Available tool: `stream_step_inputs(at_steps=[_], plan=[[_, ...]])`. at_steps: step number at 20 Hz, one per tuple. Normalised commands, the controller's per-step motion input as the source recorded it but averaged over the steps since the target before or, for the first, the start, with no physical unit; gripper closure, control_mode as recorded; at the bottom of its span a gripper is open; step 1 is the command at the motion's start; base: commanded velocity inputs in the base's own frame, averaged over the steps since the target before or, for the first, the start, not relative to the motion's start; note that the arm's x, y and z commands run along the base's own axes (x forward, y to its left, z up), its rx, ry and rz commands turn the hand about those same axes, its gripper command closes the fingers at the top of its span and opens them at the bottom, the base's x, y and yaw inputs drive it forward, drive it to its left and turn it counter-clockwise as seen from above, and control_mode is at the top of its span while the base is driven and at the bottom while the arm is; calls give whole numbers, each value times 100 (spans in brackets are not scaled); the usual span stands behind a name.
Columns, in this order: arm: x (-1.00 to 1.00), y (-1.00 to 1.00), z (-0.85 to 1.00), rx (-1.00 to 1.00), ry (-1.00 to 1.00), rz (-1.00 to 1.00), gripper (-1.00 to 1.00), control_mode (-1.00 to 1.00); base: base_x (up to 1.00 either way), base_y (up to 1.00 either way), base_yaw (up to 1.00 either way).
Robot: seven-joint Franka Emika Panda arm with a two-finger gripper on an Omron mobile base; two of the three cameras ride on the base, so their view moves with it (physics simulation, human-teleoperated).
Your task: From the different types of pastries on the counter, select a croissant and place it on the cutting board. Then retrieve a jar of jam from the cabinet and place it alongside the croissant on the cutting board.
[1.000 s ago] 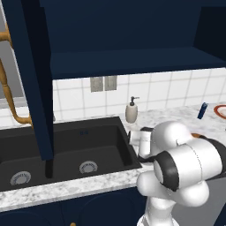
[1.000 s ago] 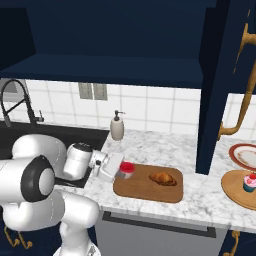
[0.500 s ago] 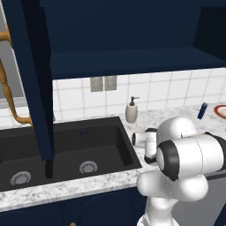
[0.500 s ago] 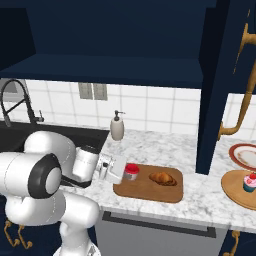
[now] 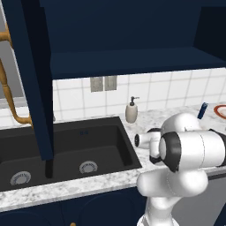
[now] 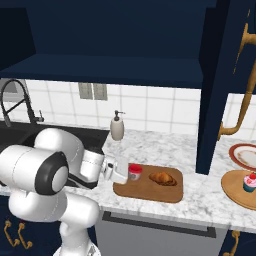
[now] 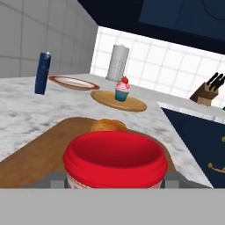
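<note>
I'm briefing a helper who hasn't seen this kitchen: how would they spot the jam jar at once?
Find the brown cutting board on the marble counter, right of the sink. The jar of jam is held in the robot's gripper over the board's left end, beside the croissant. It is small and squat with a red lid, unlike the beige pump dispenser by the wall.

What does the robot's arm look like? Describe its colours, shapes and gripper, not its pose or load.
The arm is glossy white, built of rounded, bulbous segments joined by dark black bands at the joints. Its links are thick and cylindrical, with smooth domed caps. The gripper at its end is a pale grey-white hand. No cables, labels or markings can be seen on it.
</note>
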Motion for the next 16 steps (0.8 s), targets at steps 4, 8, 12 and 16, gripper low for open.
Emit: stream_step_inputs(at_steps=[4,8,12,16], plan=[[1,0,-29,-5,-15,0,100,-100,0,0,0],[0,1,-48,-4,-10,0,100,-100,0,0,0],[0,7,-49,-4,-9,0,100,-100,0,0,0],[0,13,-39,-3,-9,0,100,-100,0,0,0]])
